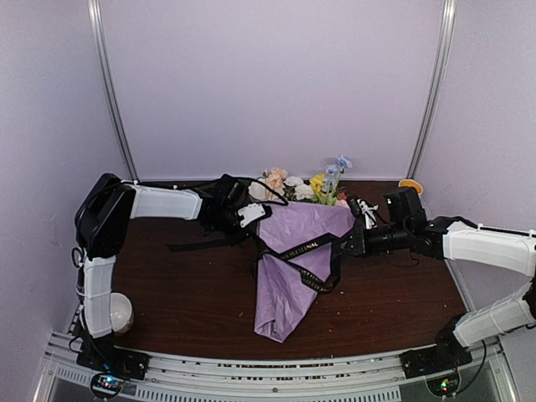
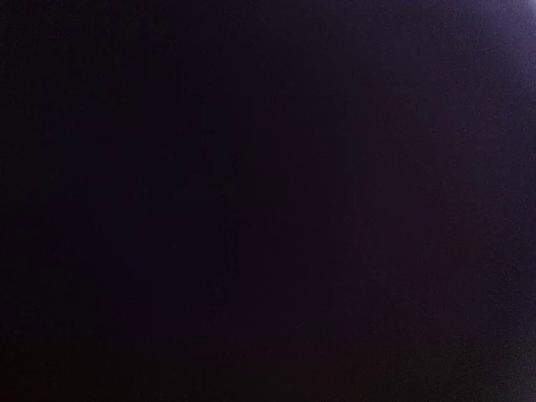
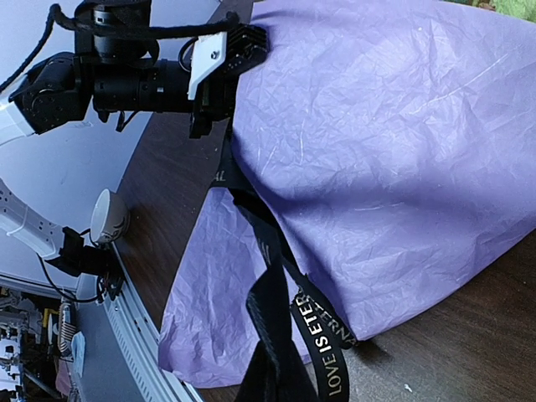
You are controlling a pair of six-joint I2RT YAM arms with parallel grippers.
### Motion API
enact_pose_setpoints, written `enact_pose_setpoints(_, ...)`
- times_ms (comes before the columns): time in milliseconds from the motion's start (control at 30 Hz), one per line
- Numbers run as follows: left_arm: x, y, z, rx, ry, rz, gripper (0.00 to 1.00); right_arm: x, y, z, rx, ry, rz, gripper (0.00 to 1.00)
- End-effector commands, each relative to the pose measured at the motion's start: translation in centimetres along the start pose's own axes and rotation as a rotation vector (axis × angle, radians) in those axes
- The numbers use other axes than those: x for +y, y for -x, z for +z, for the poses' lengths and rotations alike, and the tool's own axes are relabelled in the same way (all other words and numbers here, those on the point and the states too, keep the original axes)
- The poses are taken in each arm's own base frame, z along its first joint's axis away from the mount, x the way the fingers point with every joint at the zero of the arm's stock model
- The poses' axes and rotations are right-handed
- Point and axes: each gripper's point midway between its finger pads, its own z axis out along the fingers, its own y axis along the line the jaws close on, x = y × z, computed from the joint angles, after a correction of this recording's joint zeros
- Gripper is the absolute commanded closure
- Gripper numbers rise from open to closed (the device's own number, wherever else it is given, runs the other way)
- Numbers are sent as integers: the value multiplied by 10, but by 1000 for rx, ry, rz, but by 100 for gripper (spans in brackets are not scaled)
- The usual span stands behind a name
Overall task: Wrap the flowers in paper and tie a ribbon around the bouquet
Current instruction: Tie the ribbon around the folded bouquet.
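Observation:
The bouquet lies across the brown table (image 1: pixel 184 293). Its lilac paper (image 1: pixel 293 268) (image 3: pixel 377 151) forms a cone whose narrow end points toward the near edge. The flowers (image 1: pixel 306 186) stick out at the far end. The black ribbon (image 1: pixel 301 247) (image 3: pixel 331 352), with gold lettering, crosses the cone and stretches between both grippers. My left gripper (image 1: pixel 244 219) (image 3: pixel 219 109) sits at the cone's left edge, and the ribbon runs slack up into it. My right gripper (image 1: pixel 356 241) is at the cone's right side, shut on the ribbon. The left wrist view is black.
A white rounded object (image 1: pixel 120 311) (image 3: pixel 109 219) sits by the left arm's base. An orange item (image 1: pixel 410 185) lies at the back right corner. A ribbon tail (image 1: pixel 193 244) trails left on the table. A metal rail (image 1: pixel 251 368) lines the near edge.

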Motion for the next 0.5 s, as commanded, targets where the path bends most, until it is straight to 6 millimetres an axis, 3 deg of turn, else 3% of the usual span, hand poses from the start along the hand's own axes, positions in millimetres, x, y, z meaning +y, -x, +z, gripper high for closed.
enact_pose_setpoints(0,30,-12,-3,-10,45,-121,100,9,18,-13,-60,-6,-29,100)
enact_pose_setpoints(133,66,-33,-22,-7,100,-298,100,1,26,-23,-107,-49,-21,100)
enact_pose_setpoints(200,75,-40,-34,-27,113,-349,100,-4,31,-29,-138,-78,-16,100)
enact_pose_setpoints(333,69,-33,-59,-87,104,-361,100,-15,40,-33,-149,-170,-41,100)
enact_pose_setpoints(467,53,-15,-74,-137,67,-352,100,7,56,-17,-140,-136,-102,100)
